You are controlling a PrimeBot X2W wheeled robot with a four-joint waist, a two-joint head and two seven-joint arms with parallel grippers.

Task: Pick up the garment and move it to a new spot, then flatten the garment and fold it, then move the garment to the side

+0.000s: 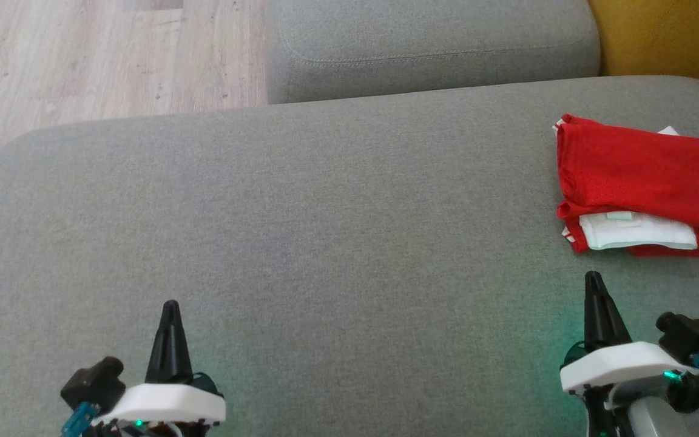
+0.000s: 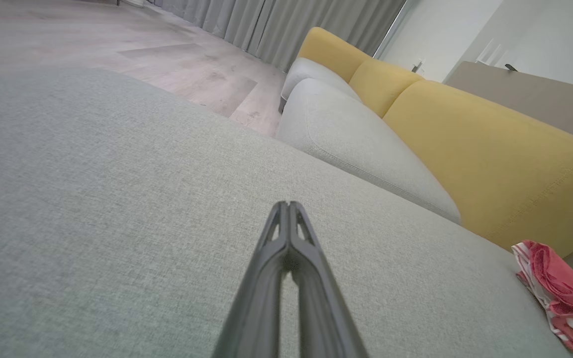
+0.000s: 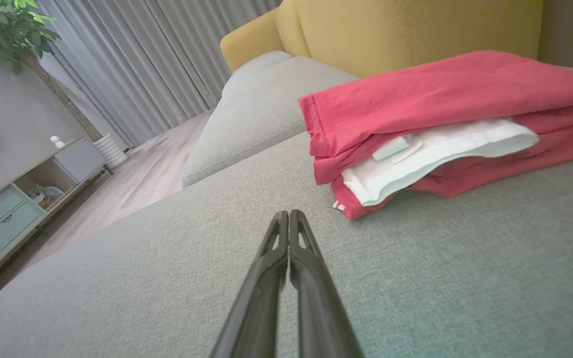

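The left gripper (image 1: 170,305) hovers low at the left over the grey sofa seat (image 1: 325,212), its two dark fingers pressed together on nothing, well apart from the garment (image 1: 641,176) across the cushion. The right gripper (image 1: 593,276) sits at the lower right, fingers likewise pressed together and empty, with the garment near it, just ahead of its tip and slightly to its right but not touching. The garment lies at the far right of the seat, partly cut off by the head view's edge. It is red and folded into a flat, roughly rectangular stack of several layers. A white layer (image 1: 634,230) with a small pale label sticks out from between the red folds along the near edge, and narrow white trim shows at the left corners. The seat fabric is a woven grey, lying smooth. Behind it sits a second grey cushion (image 1: 428,42), with pale wooden floor (image 1: 82,54) to its left and a mustard-yellow backrest (image 1: 665,36) to its right. The right wrist view shows grey curtains (image 3: 132,64), a leafy plant (image 3: 3,25) and a low cabinet (image 3: 18,199).
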